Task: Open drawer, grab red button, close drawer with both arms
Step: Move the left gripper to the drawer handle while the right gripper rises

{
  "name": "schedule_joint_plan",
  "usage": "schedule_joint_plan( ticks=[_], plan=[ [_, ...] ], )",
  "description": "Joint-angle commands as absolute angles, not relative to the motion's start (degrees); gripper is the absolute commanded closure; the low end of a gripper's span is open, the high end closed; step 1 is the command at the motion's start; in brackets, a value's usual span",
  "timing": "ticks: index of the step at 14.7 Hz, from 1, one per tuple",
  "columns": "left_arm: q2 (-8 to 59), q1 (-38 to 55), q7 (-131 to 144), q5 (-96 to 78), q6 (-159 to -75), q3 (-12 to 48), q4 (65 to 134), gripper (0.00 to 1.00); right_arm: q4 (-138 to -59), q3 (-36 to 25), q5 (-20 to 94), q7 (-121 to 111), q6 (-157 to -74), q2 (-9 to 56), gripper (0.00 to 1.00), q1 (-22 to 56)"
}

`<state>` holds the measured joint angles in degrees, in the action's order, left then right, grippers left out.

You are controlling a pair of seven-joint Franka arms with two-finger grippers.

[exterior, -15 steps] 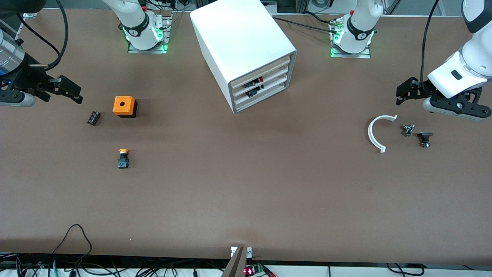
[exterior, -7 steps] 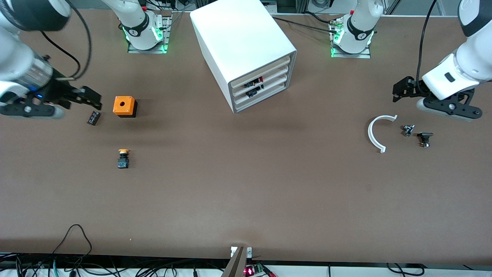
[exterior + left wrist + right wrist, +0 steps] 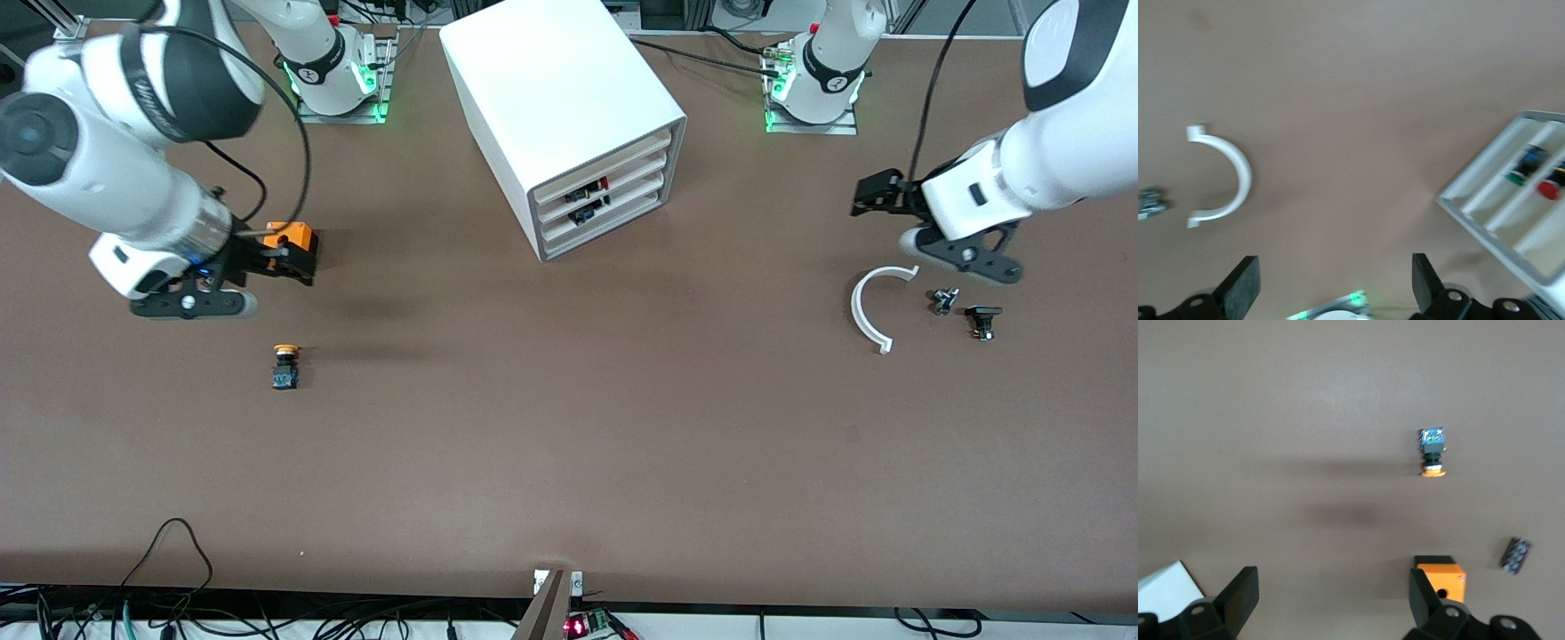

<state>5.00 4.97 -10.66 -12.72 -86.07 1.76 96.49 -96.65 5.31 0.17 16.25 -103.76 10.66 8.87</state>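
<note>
The white cabinet (image 3: 569, 107) stands near the arms' bases with all four drawers pushed in. Its second drawer (image 3: 642, 171) down holds the button, whose red cap (image 3: 603, 184) shows through the front. The left wrist view also shows this drawer (image 3: 1515, 208) and the red cap (image 3: 1547, 191). My left gripper (image 3: 864, 197) hangs open and empty in the air over bare table between the cabinet and a white arc, its fingers wide apart (image 3: 1336, 287). My right gripper (image 3: 302, 258) hangs open and empty over the orange box (image 3: 298, 238), with nothing between its fingers (image 3: 1335, 600).
A yellow-capped button (image 3: 284, 366) lies nearer the front camera than the orange box. A small black part (image 3: 1516, 555) lies beside that box. The white arc (image 3: 871, 307) and two small metal parts (image 3: 944, 300) (image 3: 981, 321) lie toward the left arm's end.
Both arms have swung in from the table's ends toward the cabinet. The right gripper has come over the orange box. The left gripper has moved a little toward the cabinet. Both stayed open.
</note>
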Motion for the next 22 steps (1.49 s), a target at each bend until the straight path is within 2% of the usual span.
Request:
schedule_joint_plan(
  ticks=[1, 6, 8, 12, 18, 22],
  plan=[
    [8.43, 4.75, -13.79, -21.06, -82.8, 1.67, 95.71, 0.0, -95.19, 5.19, 0.35, 26.25, -103.71, 12.65, 0.0, 12.03],
    [12.99, 4.83, -16.42, -36.09, -82.44, 2.2, 97.55, 0.0, -93.61, 5.19, 3.5, 43.91, -106.26, 14.85, 0.0, 14.94],
    [15.37, 4.75, -19.41, -41.28, -82.7, 2.29, 98.87, 0.03, -90.19, 5.19, 4.13, 50.68, -106.26, 17.21, 0.0, 16.78],
    [15.73, 4.83, -26.34, -51.94, -89.1, 2.98, 108.35, 0.05, -84.38, 5.19, 4.57, 61.33, -106.08, 20.74, 0.0, 18.81],
    [15.73, 4.66, -39.18, -64.75, -104.22, 10.27, 123.2, 0.1, -75.95, 5.19, 10.01, 72.05, -105.65, 26.09, 0.0, 18.9],
    [17.14, 4.75, -49.46, -73.72, -105.21, 11.86, 129.45, 0.18, -72.95, 5.19, 12.65, 75.49, -106.17, 28.04, 0.0, 18.9]
  ],
)
